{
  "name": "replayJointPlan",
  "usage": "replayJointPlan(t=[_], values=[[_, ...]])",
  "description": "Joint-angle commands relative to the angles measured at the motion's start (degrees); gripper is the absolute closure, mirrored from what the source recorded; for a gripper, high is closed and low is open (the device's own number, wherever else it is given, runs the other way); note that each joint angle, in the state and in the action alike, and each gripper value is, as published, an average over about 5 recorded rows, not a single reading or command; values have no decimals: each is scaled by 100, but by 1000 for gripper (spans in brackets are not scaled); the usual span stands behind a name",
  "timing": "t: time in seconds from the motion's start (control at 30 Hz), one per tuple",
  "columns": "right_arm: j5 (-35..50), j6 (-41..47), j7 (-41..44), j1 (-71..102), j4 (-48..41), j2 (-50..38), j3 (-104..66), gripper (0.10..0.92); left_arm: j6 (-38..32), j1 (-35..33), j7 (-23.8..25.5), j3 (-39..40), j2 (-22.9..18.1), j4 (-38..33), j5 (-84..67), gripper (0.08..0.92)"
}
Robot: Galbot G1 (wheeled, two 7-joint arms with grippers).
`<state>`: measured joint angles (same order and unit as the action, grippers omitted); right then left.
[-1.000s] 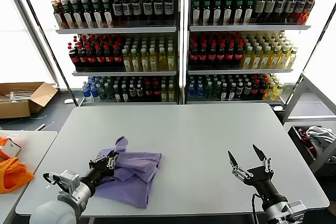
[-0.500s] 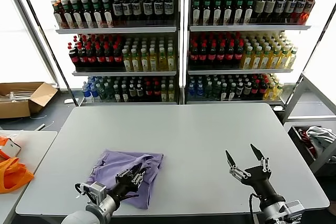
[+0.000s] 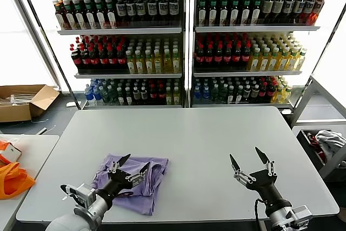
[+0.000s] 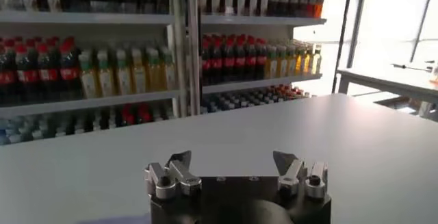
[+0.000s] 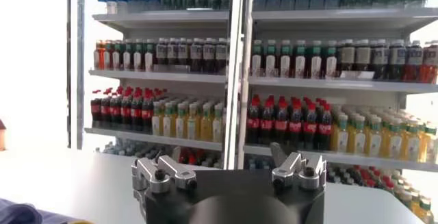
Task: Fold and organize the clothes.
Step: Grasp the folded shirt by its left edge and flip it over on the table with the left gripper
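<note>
The lavender T-shirt [image 3: 135,179] lies folded into a rough rectangle on the grey table [image 3: 200,139], near its front left. My left gripper [image 3: 134,163] hovers just over the shirt's near part with its fingers spread wide and nothing between them. In the left wrist view the left gripper [image 4: 233,162] shows bare table and the bottle shelves beyond its open fingers. My right gripper [image 3: 245,159] stands open above the table's front right, well apart from the shirt. A dark corner of the shirt [image 5: 17,213] shows at the edge of the right wrist view.
Drink-bottle shelves [image 3: 184,41] stand behind the table. An orange bag [image 3: 13,179] lies on a side table at the left, a cardboard box [image 3: 24,101] on the floor beyond it. A bin with cloth [image 3: 324,144] stands at the right.
The left gripper was shut on a raised flap of the shirt; it carried the flap over, let go and now stands open above the flattened shirt. The right gripper barely moved.
</note>
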<state>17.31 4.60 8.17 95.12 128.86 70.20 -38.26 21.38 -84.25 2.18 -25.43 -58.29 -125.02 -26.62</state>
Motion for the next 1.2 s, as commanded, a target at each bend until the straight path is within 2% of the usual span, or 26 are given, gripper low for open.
replayJointPlan(t=[0.03, 0.23, 0.33, 0.53, 0.9, 1.0, 1.2], values=[[38, -45, 11, 34, -21, -32, -7, 203, 157, -216, -323, -1289, 18, 275, 35, 200], [43, -95, 56, 85, -14, -39, -7, 203, 549, -204, -939, -1345, -102, 737, -842, 178], [36, -99, 76, 98, -23, -42, -5, 203, 668, -175, -1085, -1371, -118, 1000, -1195, 177], [19, -76, 65, 68, -28, -32, 13, 203, 733, -114, -860, -1229, -84, 1415, -1279, 177], [25, -82, 60, 106, -37, -22, -56, 203, 877, 48, -579, -946, -173, 1578, -1414, 178], [21, -73, 53, 89, -41, -11, -45, 203, 904, 50, -540, -899, -190, 1546, -1470, 215], [21, -67, 51, 56, -61, 3, -16, 203, 937, 103, -358, -862, -187, 1612, -1476, 380]])
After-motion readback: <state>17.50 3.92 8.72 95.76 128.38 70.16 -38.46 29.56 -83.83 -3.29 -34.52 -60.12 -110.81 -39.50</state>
